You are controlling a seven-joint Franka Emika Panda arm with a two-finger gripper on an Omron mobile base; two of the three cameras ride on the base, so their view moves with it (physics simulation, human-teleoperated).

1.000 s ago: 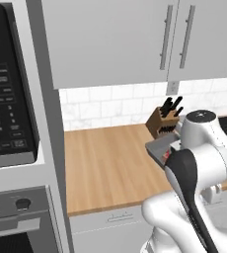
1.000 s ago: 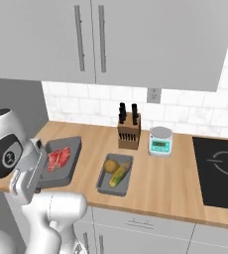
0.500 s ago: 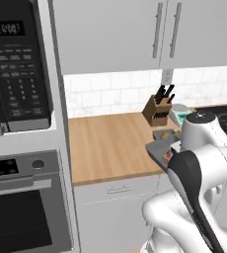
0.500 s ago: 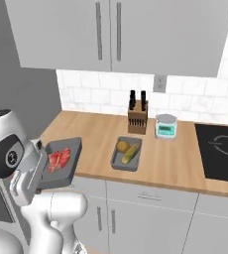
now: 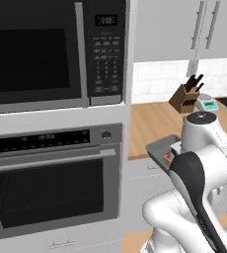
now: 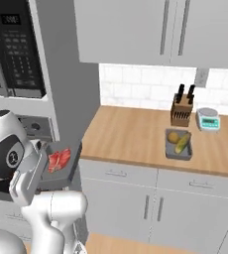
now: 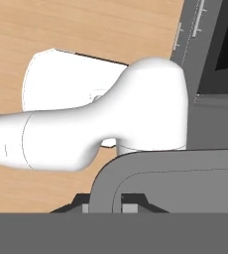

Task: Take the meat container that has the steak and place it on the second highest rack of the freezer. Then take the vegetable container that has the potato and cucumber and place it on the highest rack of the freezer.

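— What had changed?
— The base had swung left: an oven and microwave now faced it, the desk to the right.
— And the steak?
— In its grey container, carried off the desk, fingers closed on its rim. Potato and cucumber waited.

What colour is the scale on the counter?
Pale teal scale, clearest in the right base view.

no text is legible: the microwave display, its keypad and the oven panel marks are too blurred.
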